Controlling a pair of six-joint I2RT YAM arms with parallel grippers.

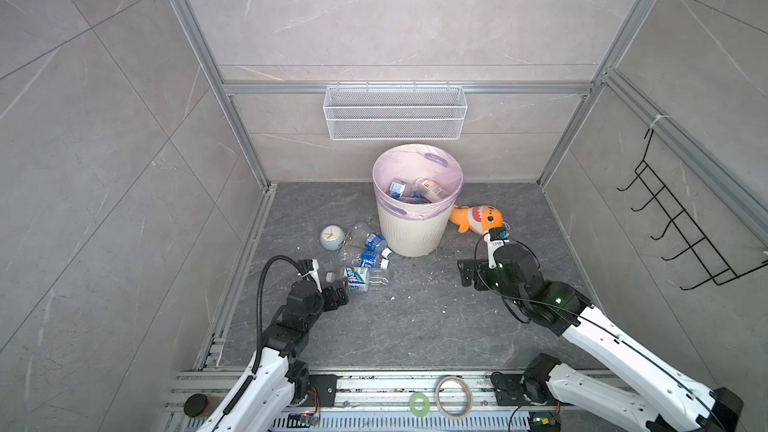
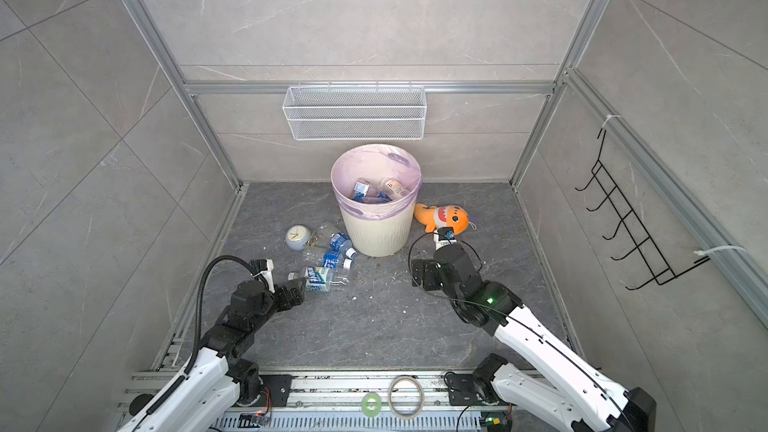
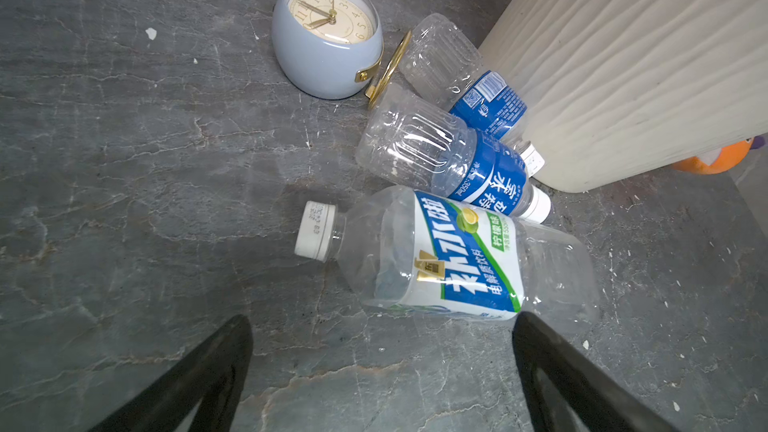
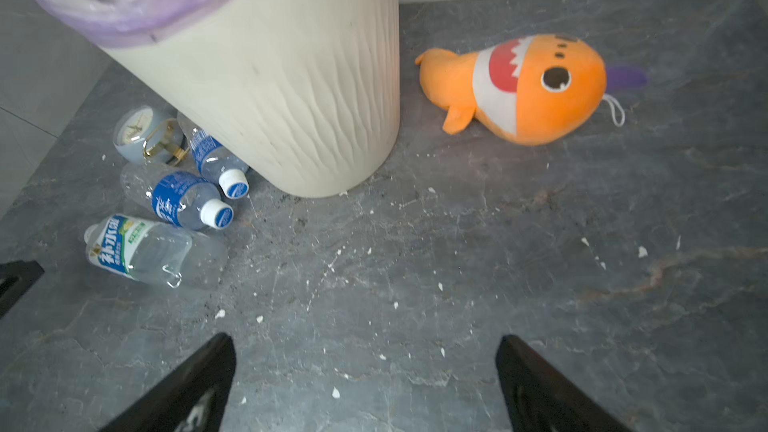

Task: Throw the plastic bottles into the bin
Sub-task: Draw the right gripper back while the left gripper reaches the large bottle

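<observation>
Left wrist view: my left gripper is spread wide and empty, just short of the green-and-white labelled bottle lying on the grey floor. Two blue-labelled bottles lie beyond it against the bin. My right gripper gapes empty over bare floor.
</observation>
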